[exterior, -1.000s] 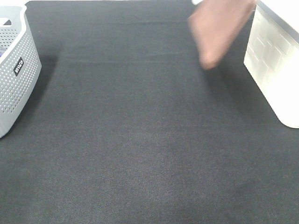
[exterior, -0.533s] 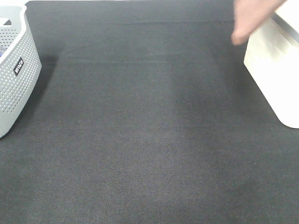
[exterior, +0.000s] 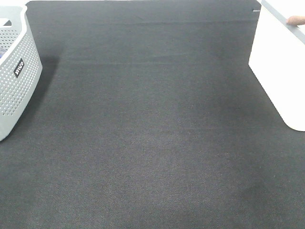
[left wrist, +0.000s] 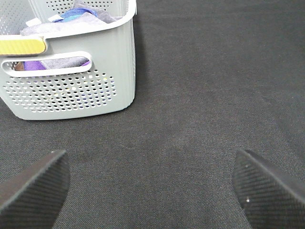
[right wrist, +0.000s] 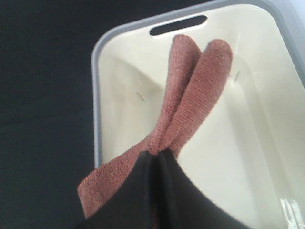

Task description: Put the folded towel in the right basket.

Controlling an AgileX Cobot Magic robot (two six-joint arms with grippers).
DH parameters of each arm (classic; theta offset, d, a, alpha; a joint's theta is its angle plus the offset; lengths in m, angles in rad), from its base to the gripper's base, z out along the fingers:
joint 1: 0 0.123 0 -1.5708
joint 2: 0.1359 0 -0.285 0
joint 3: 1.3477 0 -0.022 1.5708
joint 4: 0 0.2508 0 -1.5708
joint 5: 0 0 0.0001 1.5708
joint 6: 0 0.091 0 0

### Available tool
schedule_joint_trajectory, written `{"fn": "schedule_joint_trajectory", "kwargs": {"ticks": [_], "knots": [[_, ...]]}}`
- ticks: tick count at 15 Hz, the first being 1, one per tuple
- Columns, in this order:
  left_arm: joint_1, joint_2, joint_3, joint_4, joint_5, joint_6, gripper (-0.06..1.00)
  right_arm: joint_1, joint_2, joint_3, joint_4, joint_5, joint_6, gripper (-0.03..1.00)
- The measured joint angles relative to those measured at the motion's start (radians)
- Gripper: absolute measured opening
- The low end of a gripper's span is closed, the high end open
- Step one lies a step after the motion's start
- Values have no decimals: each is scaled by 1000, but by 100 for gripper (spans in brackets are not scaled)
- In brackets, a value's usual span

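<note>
— How do we have things laid out?
— We see the left basket (exterior: pixel 16 71) at the table's (exterior: pixel 152 143) left edge, laundry (left wrist: pixel 81 14) inside it. The right basket (exterior: pixel 281 71) sits at the right edge, well apart.
— And the towel (right wrist: pixel 195 95)?
— We find it hanging over the right basket's opening, pinched in the right gripper (right wrist: pixel 155 160) above.

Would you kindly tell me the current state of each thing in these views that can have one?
towel: folded, pinched in the right gripper, held over the right basket's opening, not yet released.
right gripper: fingers shut on the towel.
left gripper: fingers wide open, holding nothing.
right basket: upright, nothing seen lying inside.
left basket: upright, holding clothes.
</note>
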Motion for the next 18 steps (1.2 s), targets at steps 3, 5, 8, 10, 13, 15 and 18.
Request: {"fn": "schedule_joint_trajectory", "kwargs": {"ticks": [3, 5, 8, 10, 13, 15, 18], "knots": [[0, 0, 0, 0, 0, 0, 88, 0, 67, 0, -71, 0, 2, 0], [0, 0, 0, 0, 0, 0, 88, 0, 106, 0, -117, 0, 18, 0], [0, 0, 0, 0, 0, 0, 88, 0, 150, 3, -110, 1, 27, 11], [0, 0, 0, 0, 0, 0, 88, 0, 161, 3, -65, 1, 27, 47], [0, 0, 0, 0, 0, 0, 88, 0, 146, 3, -50, 1, 33, 72], [0, 0, 0, 0, 0, 0, 88, 1, 109, 3, -13, 1, 42, 75], [0, 0, 0, 0, 0, 0, 88, 12, 51, 3, 32, 0, 49, 75]]}}
